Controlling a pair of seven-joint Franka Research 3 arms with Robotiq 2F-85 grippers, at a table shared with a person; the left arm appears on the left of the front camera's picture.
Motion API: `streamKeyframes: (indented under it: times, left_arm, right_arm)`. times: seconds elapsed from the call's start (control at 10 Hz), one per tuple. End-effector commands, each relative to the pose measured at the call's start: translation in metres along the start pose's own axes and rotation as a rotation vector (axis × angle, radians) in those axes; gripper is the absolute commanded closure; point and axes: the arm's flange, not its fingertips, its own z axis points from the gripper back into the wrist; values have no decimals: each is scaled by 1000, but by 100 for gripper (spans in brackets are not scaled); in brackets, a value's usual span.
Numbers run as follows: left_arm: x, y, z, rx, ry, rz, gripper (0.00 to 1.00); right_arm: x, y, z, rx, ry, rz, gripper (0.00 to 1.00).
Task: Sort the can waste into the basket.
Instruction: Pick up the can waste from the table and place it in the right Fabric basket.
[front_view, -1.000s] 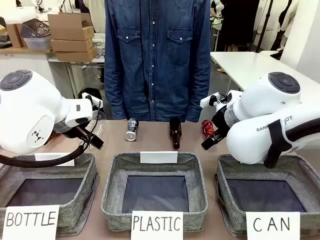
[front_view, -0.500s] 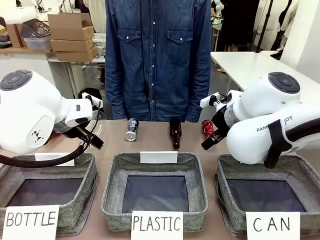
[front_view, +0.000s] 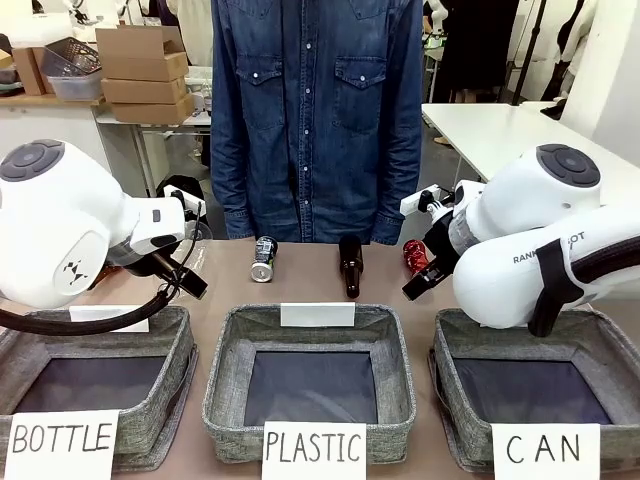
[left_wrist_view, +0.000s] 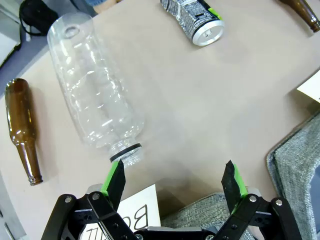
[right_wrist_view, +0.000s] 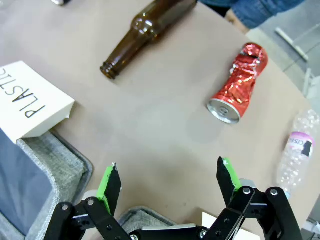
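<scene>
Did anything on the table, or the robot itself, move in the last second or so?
Nothing visibly changed. The left jaws and right jaws stay open and empty above the table. The red can and the dark can lie where they were on the far side, near the person, and the CAN basket sits in the same place.

In the front view the right arm (front_view: 520, 270) hides part of the red can (front_view: 412, 256) and the far rim of the CAN basket (front_view: 450, 410). In the left wrist view the top edge cuts off the dark can (left_wrist_view: 192, 20), and only the neck of a brown bottle (left_wrist_view: 302, 11) shows at the corner. In the right wrist view the right edge crops a clear plastic bottle (right_wrist_view: 297, 150).
</scene>
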Motion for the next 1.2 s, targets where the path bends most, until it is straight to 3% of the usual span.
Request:
streamKeyframes:
  times: [0.0, 0.6, 0.7, 0.9, 1.0, 1.1]
  left_arm:
    - [0, 0, 0, 0, 0, -1, 0]
    - [0, 0, 0, 0, 0, 0, 0]
    - [-6, -1, 26, -114, -20, 1, 0]
    - [-37, -6, 108, -177, 8, -125, 0]
    - [-58, -5, 144, -187, -69, -181, 0]
    - [-75, -6, 164, -114, -82, -182, 0]
  right_arm:
    - [0, 0, 0, 0, 0, 0, 0]
    - [0, 0, 0, 0, 0, 0, 0]
    - [1, 3, 23, 29, 13, -25, 0]
    - [1, 13, 94, 64, 27, -141, 0]
    - [-3, 18, 124, 37, 14, -182, 0]
    - [-7, 25, 147, 54, -45, -162, 0]
